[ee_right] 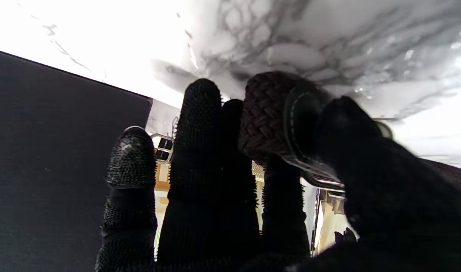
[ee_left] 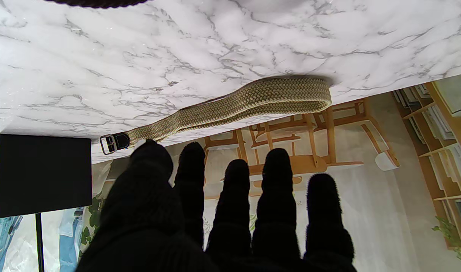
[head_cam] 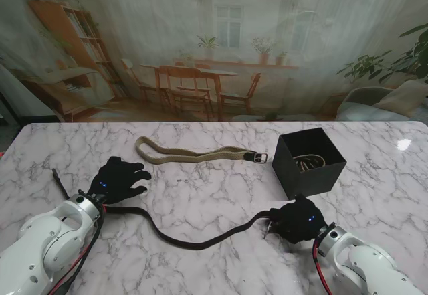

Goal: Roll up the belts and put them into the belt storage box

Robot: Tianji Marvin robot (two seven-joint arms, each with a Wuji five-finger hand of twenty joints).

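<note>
Dark belt [head_cam: 194, 241] end pinched in right hand [head_cam: 297, 220], left hand [head_cam: 119, 178] open above the table

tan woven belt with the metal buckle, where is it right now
In the stand view the tan woven belt lies flat on the marble table, farther from me than both hands, its buckle end just left of the black storage box.

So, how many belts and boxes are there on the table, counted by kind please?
Belts lying on the table: 2, the tan belt and the dark belt, whose end the right hand holds.
Rolled belts inside the box: at least 1, hard to make out.
Black storage box: 1.
Total: 4 things at least.
</note>
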